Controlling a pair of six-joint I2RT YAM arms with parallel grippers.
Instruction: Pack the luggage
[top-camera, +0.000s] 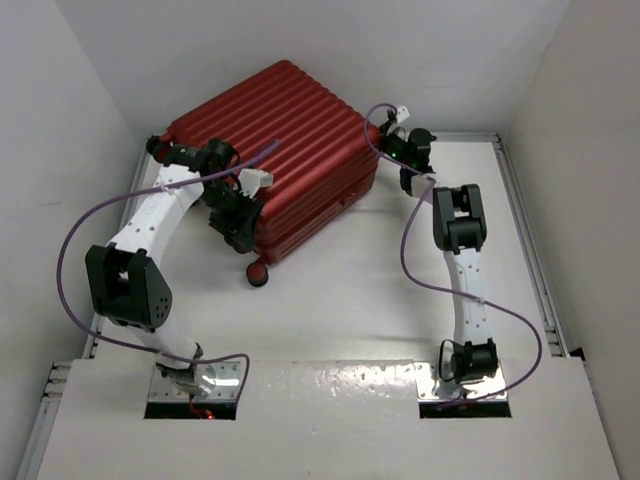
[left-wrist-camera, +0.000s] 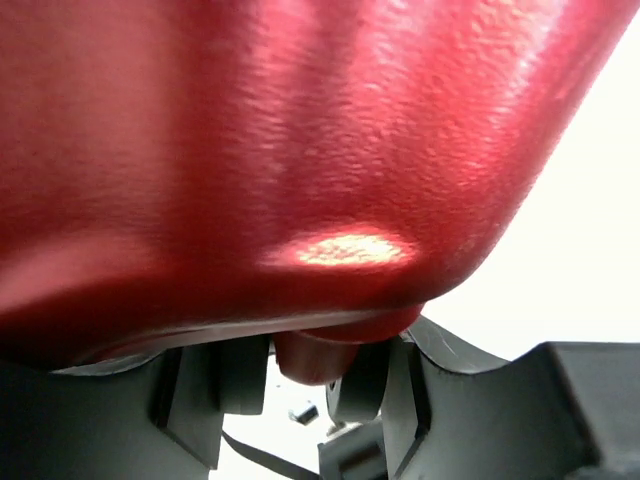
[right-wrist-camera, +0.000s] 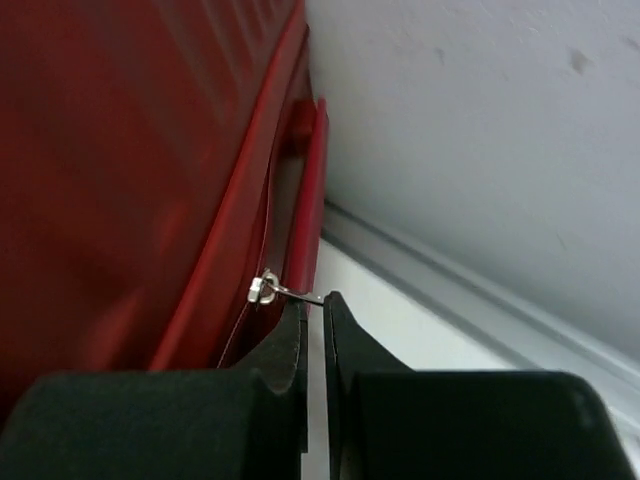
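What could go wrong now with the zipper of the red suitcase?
1. The right gripper pinches only the tip of the thin zipper pull, so it may slip out.
2. The luggage lies close to the back wall. A pull along the zipper could shift it, although the left gripper sits at its near corner.

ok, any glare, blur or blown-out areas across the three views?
Top external: even light, sharp, only soft shadows around the luggage. Left wrist: luggage too close and soft, with a glare spot; background at right blown out white. Right wrist: own fingers blurred, zipper pull in focus, luggage side dim.
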